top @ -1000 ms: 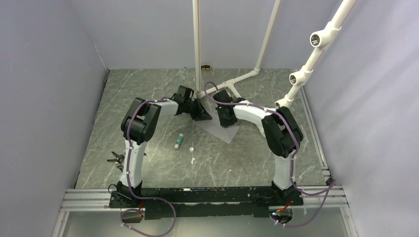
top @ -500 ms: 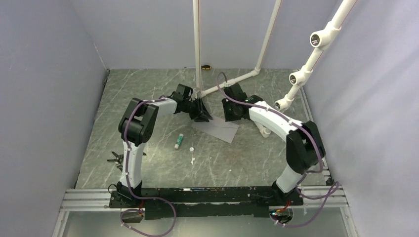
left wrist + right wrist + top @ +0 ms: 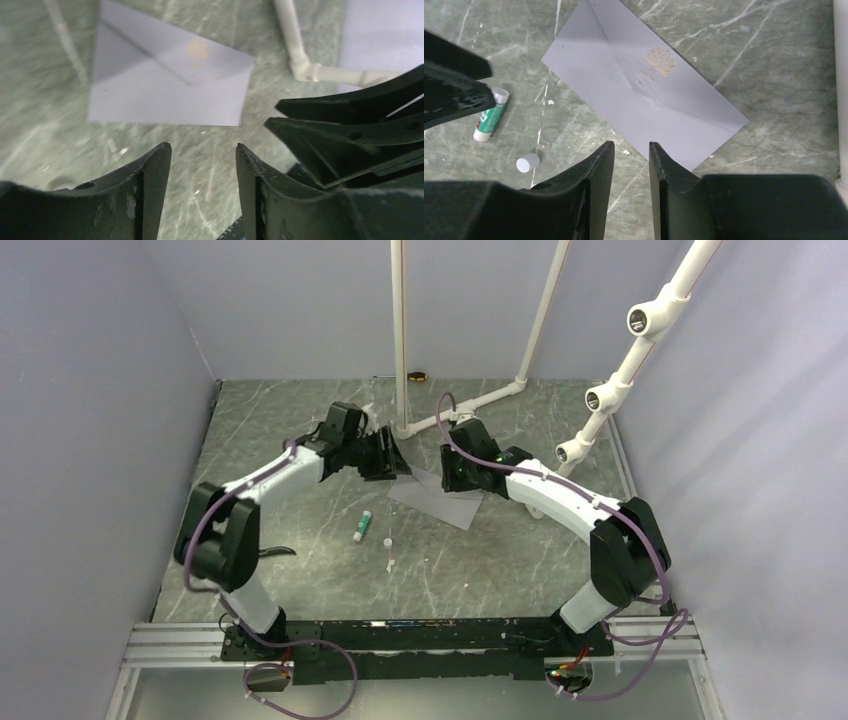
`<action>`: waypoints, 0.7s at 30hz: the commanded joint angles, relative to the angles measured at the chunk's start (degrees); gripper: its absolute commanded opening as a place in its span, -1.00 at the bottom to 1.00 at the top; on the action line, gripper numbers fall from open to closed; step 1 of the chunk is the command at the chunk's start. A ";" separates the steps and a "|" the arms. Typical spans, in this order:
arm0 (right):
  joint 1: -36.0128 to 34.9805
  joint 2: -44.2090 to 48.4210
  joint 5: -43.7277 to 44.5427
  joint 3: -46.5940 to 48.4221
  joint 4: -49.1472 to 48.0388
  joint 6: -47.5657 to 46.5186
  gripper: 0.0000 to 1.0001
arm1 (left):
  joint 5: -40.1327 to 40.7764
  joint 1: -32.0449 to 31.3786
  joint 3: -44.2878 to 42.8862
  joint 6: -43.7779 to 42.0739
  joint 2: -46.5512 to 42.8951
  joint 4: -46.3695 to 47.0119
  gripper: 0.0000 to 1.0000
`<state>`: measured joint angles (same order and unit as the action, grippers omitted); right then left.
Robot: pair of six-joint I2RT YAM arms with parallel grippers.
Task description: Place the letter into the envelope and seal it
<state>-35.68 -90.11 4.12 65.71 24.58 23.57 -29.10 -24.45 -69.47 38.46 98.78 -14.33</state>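
Observation:
The grey envelope (image 3: 441, 503) lies flat on the marble table, its pointed flap folded down with a gold mark on it (image 3: 659, 60). It also shows in the left wrist view (image 3: 165, 85). The letter is hidden; no tan sheet shows in any view. My left gripper (image 3: 395, 462) (image 3: 203, 146) hovers just off the envelope's left end, open, with only table between its fingers. My right gripper (image 3: 453, 472) (image 3: 631, 144) hangs above the envelope's far right edge, open a little and holding nothing. The two grippers face each other across the envelope.
A green-and-white glue stick (image 3: 362, 527) (image 3: 489, 120) lies left of the envelope, its white cap (image 3: 388, 541) (image 3: 528, 162) loose nearby. White pipes (image 3: 400, 340) (image 3: 300, 50) rise from the table just behind the grippers. A small yellow-black object (image 3: 416, 375) sits at the back wall.
Both grippers have opened and drawn away from the envelope. The left arm has stretched out and its gripper shifted left and back. The right arm's elbow has swung right.

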 commanded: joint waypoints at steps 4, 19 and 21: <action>-6.94 -4.45 5.13 5.08 0.98 0.58 -0.08 | 23.70 -0.16 11.88 -3.61 -16.68 -4.62 0.34; -19.88 -14.05 -0.45 12.59 1.90 -5.59 0.23 | 45.99 -0.16 26.64 2.75 -41.95 -10.32 0.85; -20.45 -14.55 -1.65 12.78 1.49 -6.04 0.21 | 47.20 -0.16 27.58 4.47 -43.63 -11.43 0.78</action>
<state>-54.96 -104.49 6.39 76.66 27.35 20.62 11.07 -24.45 -43.59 38.68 59.37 -23.51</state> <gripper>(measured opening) 0.616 0.916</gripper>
